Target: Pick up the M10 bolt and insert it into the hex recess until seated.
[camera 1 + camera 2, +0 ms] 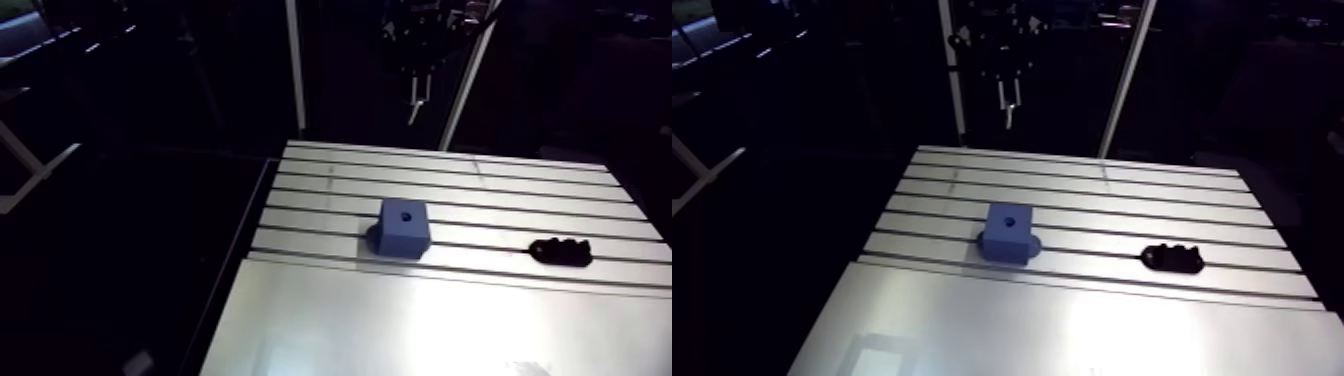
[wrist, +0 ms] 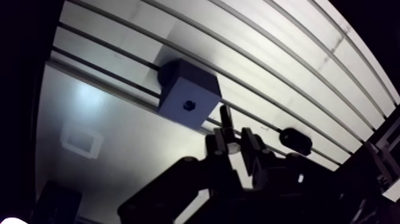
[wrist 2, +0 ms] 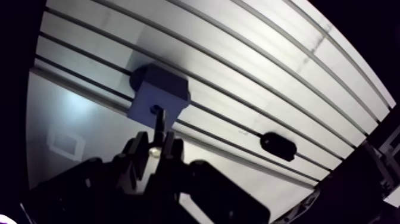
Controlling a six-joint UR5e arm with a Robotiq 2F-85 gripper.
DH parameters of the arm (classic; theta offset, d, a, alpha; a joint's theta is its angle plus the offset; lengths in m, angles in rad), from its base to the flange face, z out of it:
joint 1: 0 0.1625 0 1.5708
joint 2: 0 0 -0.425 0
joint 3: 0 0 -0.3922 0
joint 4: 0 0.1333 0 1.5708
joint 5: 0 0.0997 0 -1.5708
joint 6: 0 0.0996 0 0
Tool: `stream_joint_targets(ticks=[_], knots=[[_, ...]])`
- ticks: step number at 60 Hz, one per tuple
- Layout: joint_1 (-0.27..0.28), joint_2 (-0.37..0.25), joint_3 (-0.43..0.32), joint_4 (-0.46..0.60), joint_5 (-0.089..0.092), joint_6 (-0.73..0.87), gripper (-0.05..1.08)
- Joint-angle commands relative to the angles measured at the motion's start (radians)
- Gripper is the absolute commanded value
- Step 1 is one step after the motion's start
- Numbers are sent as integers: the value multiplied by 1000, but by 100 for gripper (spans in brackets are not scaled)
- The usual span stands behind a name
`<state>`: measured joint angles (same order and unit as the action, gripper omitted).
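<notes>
Gripper [image 2: 235, 142]: pinching M10 bolt [image 2: 225, 116] | ahead: blue block [image 2: 187, 89], hex recess [image 2: 189, 106] uppermost | risk: jamming on rim if lowered off-centre

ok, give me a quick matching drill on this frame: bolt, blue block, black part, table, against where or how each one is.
Things:
1. bolt
2. blue block
3. black part
4. table

States:
a. lies on the table, apart from the block
b. slotted, silvery
c. clamped in the gripper
d. stands on the table, dark hole in its top face

Pairs: 1-c, 2-d, 3-a, 4-b.
</notes>
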<state>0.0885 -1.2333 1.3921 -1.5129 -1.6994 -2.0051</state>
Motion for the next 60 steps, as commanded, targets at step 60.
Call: stream_joint_targets(ticks=[60], knots=[[17,-7,91,17,-13,33,108]])
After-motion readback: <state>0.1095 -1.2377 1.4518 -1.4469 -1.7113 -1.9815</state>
